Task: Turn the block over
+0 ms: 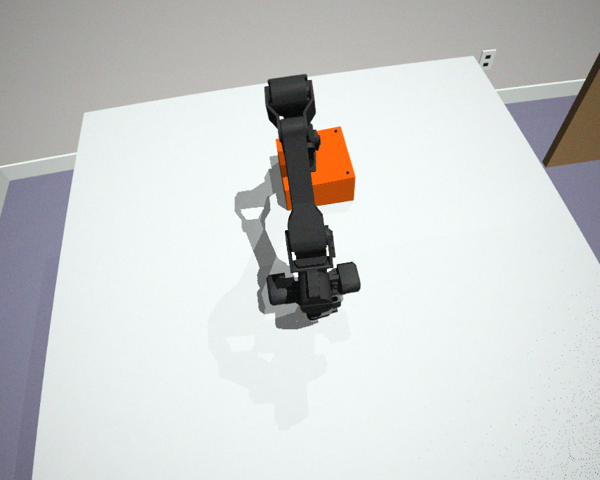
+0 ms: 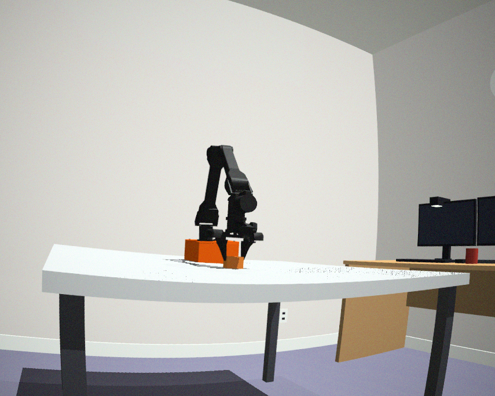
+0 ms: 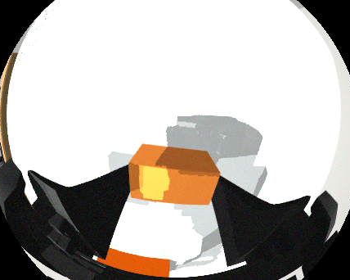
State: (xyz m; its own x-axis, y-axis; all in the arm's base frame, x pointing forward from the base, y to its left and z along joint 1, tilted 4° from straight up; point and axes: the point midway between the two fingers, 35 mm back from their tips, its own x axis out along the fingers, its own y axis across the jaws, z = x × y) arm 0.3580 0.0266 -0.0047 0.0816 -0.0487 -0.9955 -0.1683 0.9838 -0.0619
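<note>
The claw [image 1: 313, 309] [image 2: 234, 258] [image 3: 174, 180] is closed on the small orange block [image 2: 233, 263] [image 3: 174, 183], with one finger against each end. In the wrist view the block spans the whole gap between the fingertips, its long side running from one to the other. The claw points down, and the block sits right at its tips, low at the top of the bench [image 1: 445, 309] [image 2: 153, 277] [image 3: 172, 61]. Whether its underside is touching the bench cannot be told. From above, the claw and wrist hide nearly all of the block.

A bright yellow patch shows on the broad face of the block nearer the bottom of the wrist view, toward one end. Whether this is the marking or just light cannot be told, so which way the marked side faces is unclear. Part of the block's upper surface is in shadow.

The black arm [image 1: 300, 170] [image 2: 212, 183] bends up and over from a large orange box [image 1: 336, 154] [image 2: 209, 251] [image 3: 136, 264] on the bench. The block is apart from that box, out on the side where the arm reaches.
</note>
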